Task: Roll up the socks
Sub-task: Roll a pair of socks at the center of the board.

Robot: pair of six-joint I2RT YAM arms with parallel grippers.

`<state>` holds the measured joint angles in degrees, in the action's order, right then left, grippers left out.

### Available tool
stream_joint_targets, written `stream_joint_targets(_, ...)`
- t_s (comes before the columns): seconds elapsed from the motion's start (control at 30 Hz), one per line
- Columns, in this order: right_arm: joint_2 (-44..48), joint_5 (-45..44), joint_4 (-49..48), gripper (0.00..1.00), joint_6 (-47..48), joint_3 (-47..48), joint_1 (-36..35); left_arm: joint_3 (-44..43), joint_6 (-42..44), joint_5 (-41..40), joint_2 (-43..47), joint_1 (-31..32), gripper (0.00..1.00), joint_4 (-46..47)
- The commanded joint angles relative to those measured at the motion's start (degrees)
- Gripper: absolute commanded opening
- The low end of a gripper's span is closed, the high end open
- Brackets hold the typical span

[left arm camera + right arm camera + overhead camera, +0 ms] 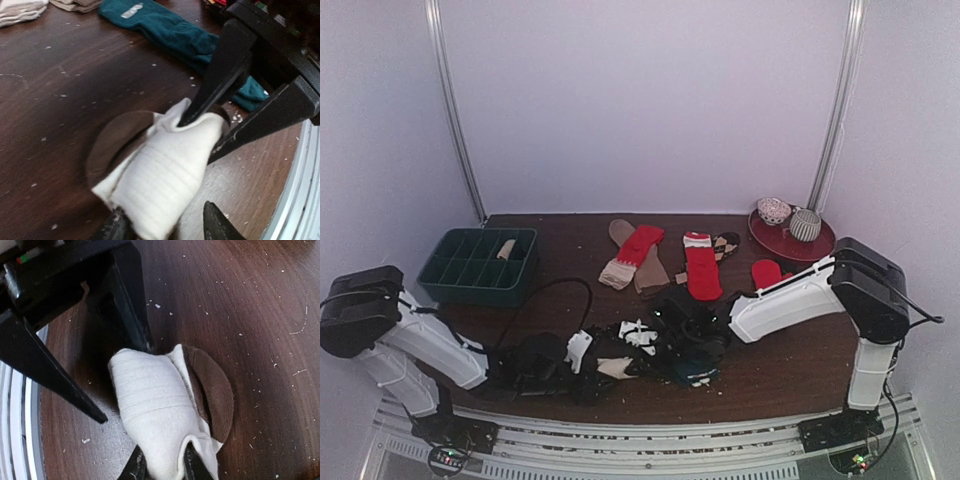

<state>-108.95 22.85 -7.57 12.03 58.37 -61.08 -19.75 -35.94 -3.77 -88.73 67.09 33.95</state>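
Closest to me, the cream sock [160, 175] with its brown toe [212, 395] lies on the table [790, 360] between my two grippers. My left gripper [165, 220] stands spread around one side of it, one finger against the fabric and the other just clear. My right gripper [162, 466] pinches the opposite side, with the fabric squeezed between its fingers. Near it at 3 o'clock lies a teal sock [688, 372]. Farther out at 12 o'clock, two red socks [703, 270] lie flat, one across a brown sock [652, 272]. At 10 o'clock the green tray [438, 272] holds one beige roll [506, 248] in a far-right compartment. At 2 o'clock a red plate [820, 248] carries two round bundles [773, 210], and a red sock [767, 272] lies just beside it.
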Motion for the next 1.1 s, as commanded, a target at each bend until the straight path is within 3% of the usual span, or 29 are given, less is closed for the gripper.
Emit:
stream_joint_targets(0.0, -6.1, 3.6, 18.5, 0.15, -8.5, 1.4, 0.3, 2.7, 10.4, -11.6, 10.7, -0.1, 0.51, -11.3)
stream_joint_targets(0.17, -8.6, 8.5, 25.1, 0.15, -11.5, 5.8, 1.6, 10.7, 19.7, -11.4, 22.8, 0.1, 0.57, 2.3)
stream_joint_targets(0.3, -11.0, 11.7, 30.3, 0.15, -11.6, 9.4, 2.0, 14.9, 24.4, -9.1, 24.2, 0.2, 0.62, 12.4)
stream_joint_targets(0.53, -12.8, 14.9, 34.0, 0.15, -11.5, 11.3, 2.8, 14.8, 27.7, -2.1, 11.0, 0.2, 0.62, 28.7)
stream_joint_targets(0.8, -13.8, 14.9, 34.5, 0.15, -11.9, 12.0, 3.8, 10.9, 25.5, 9.1, -3.9, 0.2, 0.6, 39.5)
stream_joint_targets(0.93, -14.0, 14.7, 34.2, 0.15, -11.9, 11.6, 3.9, 9.9, 24.4, 10.8, -6.4, 0.1, 0.6, 39.0)
stream_joint_targets(1.07, -13.9, 14.2, 34.1, 0.15, -11.8, 11.4, 3.9, 8.9, 23.2, 10.2, -9.0, 0.1, 0.53, 36.0)
